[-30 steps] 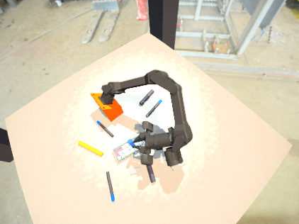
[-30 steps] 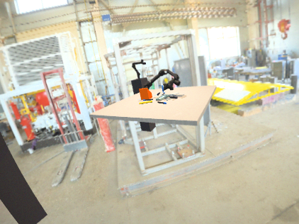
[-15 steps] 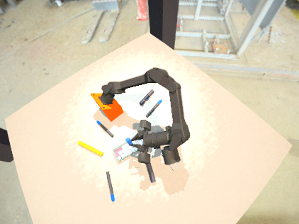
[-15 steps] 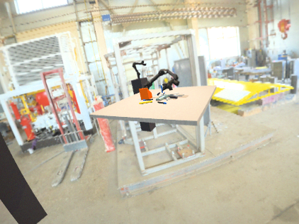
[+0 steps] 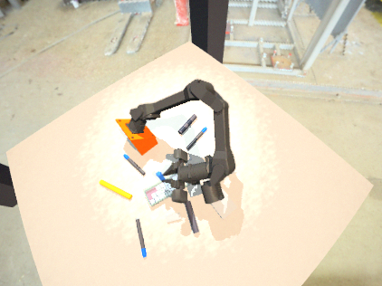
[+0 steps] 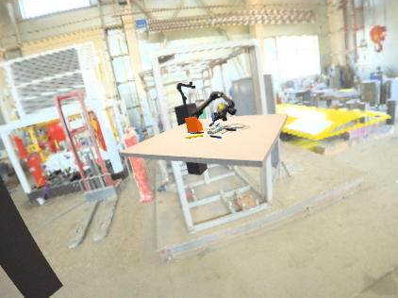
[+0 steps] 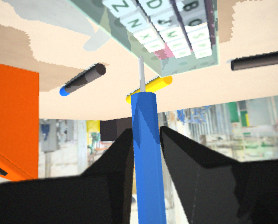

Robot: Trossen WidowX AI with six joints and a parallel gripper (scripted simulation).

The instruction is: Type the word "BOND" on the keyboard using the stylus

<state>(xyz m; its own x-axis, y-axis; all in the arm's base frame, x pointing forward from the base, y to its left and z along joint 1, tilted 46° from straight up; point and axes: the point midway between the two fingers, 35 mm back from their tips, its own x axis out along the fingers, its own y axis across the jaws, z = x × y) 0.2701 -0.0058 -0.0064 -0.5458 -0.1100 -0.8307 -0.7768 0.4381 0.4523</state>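
Note:
The gripper (image 5: 165, 176) (image 7: 147, 131) is shut on the blue stylus (image 7: 148, 160) (image 6: 212, 118). The stylus points away from the fingers, and its thin grey tip shows in the wrist view at the keyboard's outer edge, off the lettered keys. Whether the tip touches anything cannot be told. The keyboard (image 5: 152, 201) (image 7: 175, 67) is pale green with white keys and a pink patch. Letters such as Z, N, D and B are readable in the wrist view. In the top view the gripper hides part of the keyboard.
An orange block (image 5: 146, 144) (image 6: 192, 124) (image 7: 17, 115) stands beside the keyboard area. A yellow marker (image 5: 116, 189) (image 7: 162, 83) lies beyond the keyboard. Dark pens with blue ends (image 5: 134, 165) (image 5: 141, 235) and a dark rod (image 5: 192, 217) lie around it.

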